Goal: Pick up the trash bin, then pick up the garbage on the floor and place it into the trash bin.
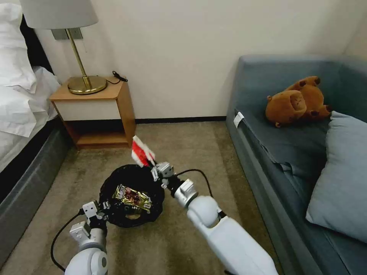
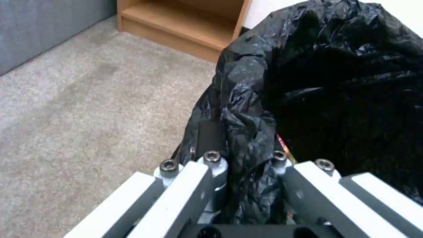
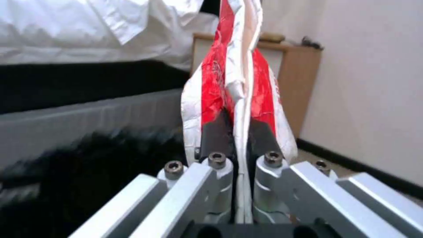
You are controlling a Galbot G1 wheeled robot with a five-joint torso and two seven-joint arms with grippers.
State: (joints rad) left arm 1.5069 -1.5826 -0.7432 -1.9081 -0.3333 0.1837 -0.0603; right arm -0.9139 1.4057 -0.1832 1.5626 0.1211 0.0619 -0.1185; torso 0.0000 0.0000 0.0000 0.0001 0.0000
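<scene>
The trash bin (image 1: 114,191), lined with a crinkly black bag (image 2: 335,82), hangs above the carpet with my left gripper (image 1: 102,208) shut on its left rim; the bag's folded edge is pinched between the fingers (image 2: 211,138). A gold-brown snack wrapper (image 1: 132,198) lies inside the bin. My right gripper (image 1: 152,165) is at the bin's far right rim, shut on a flattened red-and-white paper cup (image 1: 141,151) that sticks up above it. In the right wrist view the cup (image 3: 233,76) is squeezed between both dark fingers (image 3: 215,135).
A wooden nightstand (image 1: 100,110) with a brass lamp (image 1: 82,82) stands behind the bin by the wall. The bed (image 1: 19,126) runs along the left. A blue sofa (image 1: 283,152) with a brown plush toy (image 1: 296,102) and a cushion (image 1: 342,172) lines the right.
</scene>
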